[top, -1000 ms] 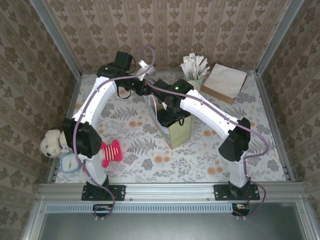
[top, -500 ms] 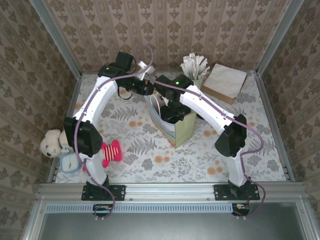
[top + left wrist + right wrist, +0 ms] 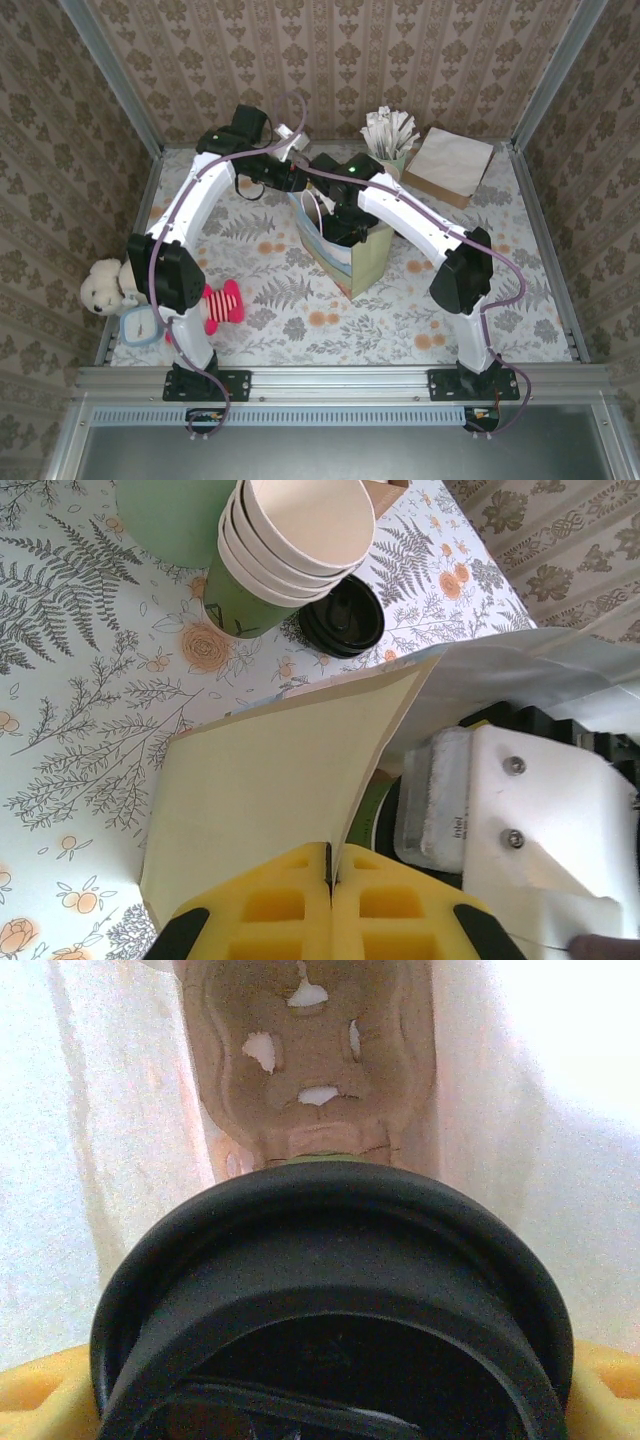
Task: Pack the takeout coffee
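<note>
Grasps the small dark-green paper takeout coffee cup with round black plastic lid [image 3: 330, 1300] in the right claw [image 3: 345, 228], yellow fingers [image 3: 40, 1392] spread wide round its sides. Holds it down inside the tall pale olive paper gift bag [image 3: 365, 262], white walls close on either side of the claw. Straight beyond the fingertips, at the bag's bottom: a brown moulded pulp cup carrier [image 3: 310, 1050]; cannot tell whether the cup touches it.

Pinches the bag's cream upper edge with the left claw [image 3: 330, 865], yellow pads clenched flat together on the paper. Past that claw, on the fern-and-flower tablecloth [image 3: 80, 680]: a stack of lidless green paper cups with cream insides [image 3: 290, 550], with a pile of round black lids [image 3: 343, 618] just beside its right side. To the right of the left claw, inside the bag's mouth: the white body of the right arm [image 3: 540, 830].
</note>
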You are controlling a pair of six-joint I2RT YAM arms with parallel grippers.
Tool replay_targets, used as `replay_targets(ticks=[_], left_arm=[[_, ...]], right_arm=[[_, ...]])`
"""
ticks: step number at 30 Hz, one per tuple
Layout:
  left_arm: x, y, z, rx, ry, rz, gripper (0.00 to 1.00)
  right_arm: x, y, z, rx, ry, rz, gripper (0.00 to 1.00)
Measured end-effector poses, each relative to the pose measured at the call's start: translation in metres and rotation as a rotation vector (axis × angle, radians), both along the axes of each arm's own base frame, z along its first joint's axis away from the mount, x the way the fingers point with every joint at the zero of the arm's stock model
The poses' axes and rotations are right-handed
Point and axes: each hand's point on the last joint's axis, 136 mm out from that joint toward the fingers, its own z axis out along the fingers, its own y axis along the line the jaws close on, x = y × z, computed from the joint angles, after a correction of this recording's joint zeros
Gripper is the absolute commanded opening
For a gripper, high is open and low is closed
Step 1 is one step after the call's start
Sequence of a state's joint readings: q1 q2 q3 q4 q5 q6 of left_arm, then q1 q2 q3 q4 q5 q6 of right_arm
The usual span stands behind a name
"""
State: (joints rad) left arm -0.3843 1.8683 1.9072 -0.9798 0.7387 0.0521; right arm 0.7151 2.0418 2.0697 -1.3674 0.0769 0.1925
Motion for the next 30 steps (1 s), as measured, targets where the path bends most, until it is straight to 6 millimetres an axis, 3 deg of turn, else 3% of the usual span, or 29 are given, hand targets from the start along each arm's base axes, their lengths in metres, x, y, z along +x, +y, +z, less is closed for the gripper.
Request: replay_targets(ticks=[21,30], left_arm=[[0.002,-0.002,-0.001,-0.020,0.013,-0.002,0.00],[0.012,-0.005,-0.009,-0.041,-0.031,0.003,0.00]], right_arm=[[0.008,0.002,-0.003,0.004,-0.035,0.032,0.59],[0.015,-0.005,-0.003,-0.009,-0.050,0.020,0.59]])
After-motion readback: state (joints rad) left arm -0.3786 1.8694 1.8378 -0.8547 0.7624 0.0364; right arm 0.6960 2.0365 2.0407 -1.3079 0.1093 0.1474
